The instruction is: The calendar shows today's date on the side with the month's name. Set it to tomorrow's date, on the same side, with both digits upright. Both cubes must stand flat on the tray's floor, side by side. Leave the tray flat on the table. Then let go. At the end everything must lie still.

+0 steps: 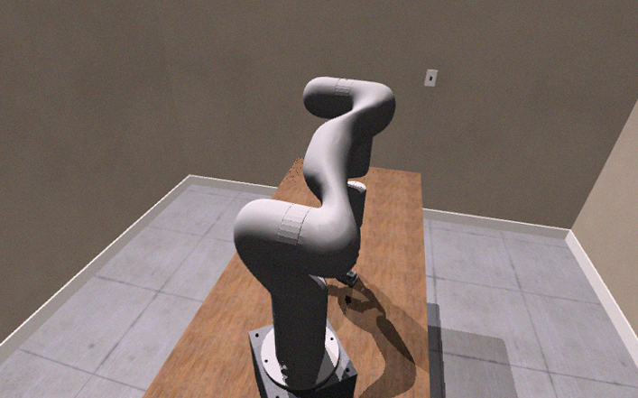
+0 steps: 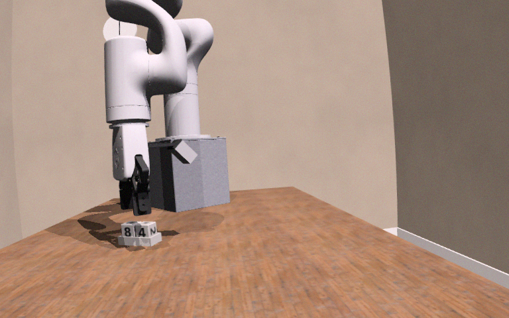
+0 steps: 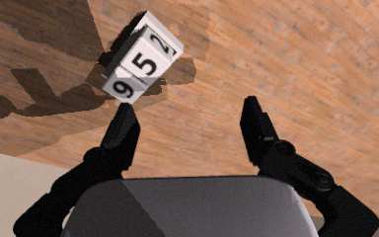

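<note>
The calendar is a small grey tray (image 2: 139,240) on the wooden table with two white cubes side by side in it. In the exterior view the left cube (image 2: 128,229) shows 8 and the right cube (image 2: 145,229) shows 4, with a 2 on its right side. In the wrist view the cubes' top faces read 9 (image 3: 120,89) and 5 (image 3: 145,61), with a 2 (image 3: 167,45) on a side face. My gripper (image 3: 188,113) (image 2: 136,200) is open and empty. It hangs above the table, just behind the calendar. The calendar shows just right of the arm in the top view.
The arm's grey base block (image 2: 189,173) stands on the table behind the calendar. The table's right edge (image 2: 375,224) drops to a tiled floor. Walls enclose the room.
</note>
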Controlling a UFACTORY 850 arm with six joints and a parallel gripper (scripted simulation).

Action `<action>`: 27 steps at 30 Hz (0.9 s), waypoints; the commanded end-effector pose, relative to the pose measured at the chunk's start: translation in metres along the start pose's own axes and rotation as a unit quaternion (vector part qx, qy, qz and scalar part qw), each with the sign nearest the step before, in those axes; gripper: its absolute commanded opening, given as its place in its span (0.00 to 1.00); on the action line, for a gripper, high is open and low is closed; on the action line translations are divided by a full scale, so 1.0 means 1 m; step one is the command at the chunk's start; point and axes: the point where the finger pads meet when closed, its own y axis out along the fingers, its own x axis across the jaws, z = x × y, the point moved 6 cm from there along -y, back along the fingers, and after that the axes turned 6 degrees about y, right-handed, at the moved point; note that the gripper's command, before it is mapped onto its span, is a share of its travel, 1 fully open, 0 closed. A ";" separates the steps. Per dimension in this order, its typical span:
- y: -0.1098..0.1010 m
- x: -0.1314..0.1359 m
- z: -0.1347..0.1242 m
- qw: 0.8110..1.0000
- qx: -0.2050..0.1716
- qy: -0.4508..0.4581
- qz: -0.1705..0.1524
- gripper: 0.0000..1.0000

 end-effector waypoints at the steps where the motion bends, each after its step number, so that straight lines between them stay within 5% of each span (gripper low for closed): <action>1: -0.001 0.003 0.001 1.000 0.000 0.000 0.000 1.00; 27: -0.016 0.051 0.032 1.000 0.000 0.000 0.000 1.00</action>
